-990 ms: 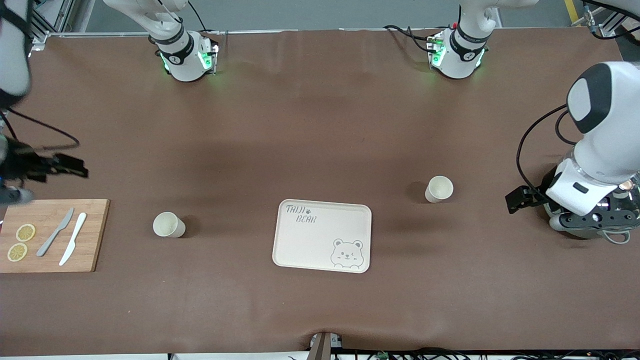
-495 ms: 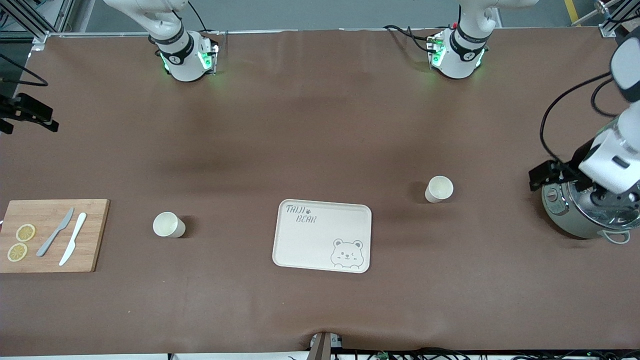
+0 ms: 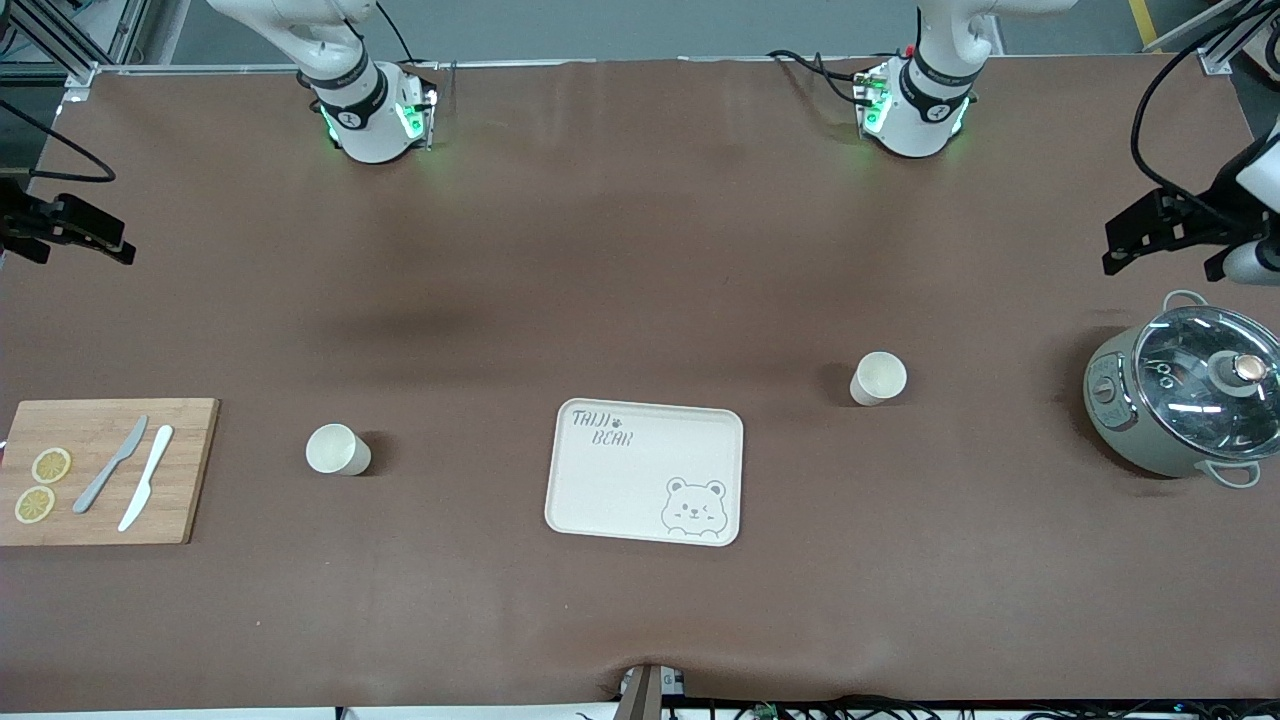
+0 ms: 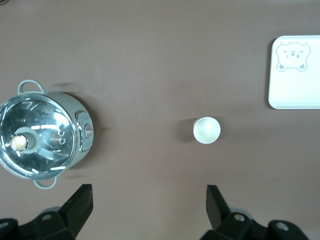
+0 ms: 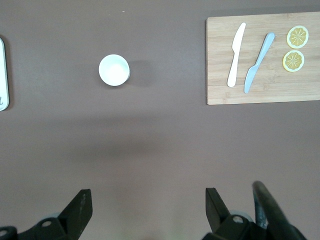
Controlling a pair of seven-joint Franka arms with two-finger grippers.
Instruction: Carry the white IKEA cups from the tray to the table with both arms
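Two white IKEA cups stand upright on the brown desk [image 3: 640,250], not on the tray [image 3: 640,500]: one cup [image 3: 337,449] lies toward the right arm's end, between the tray and the cutting board [image 3: 190,470]; the other cup [image 3: 878,378] lies toward the left arm's end, between the tray and the lidded pot [image 3: 1180,400], slightly farther from the front camera than the tray. The tray carries nothing, so the transfer appears complete and the step in hand is judged to be a retreat of both arms. The left gripper [image 3: 1165,235] hangs over the desk edge above the pot, its fingers [image 4: 80,202] spread wide and empty; the right gripper [image 3: 70,232] hangs over the opposite edge, its fingers [image 5: 80,207] likewise spread and empty. A good retreat keeps each gripper high and well apart from its cup, so that neither is tipped, and keeps the left arm's cables off the pot's lid. Legible writing: "TAIJI BEAR" printed on the tray, with a cartoon bear face [image 3: 693,506] at the diagonally opposed corner. No marking can be read on the cups or pot.
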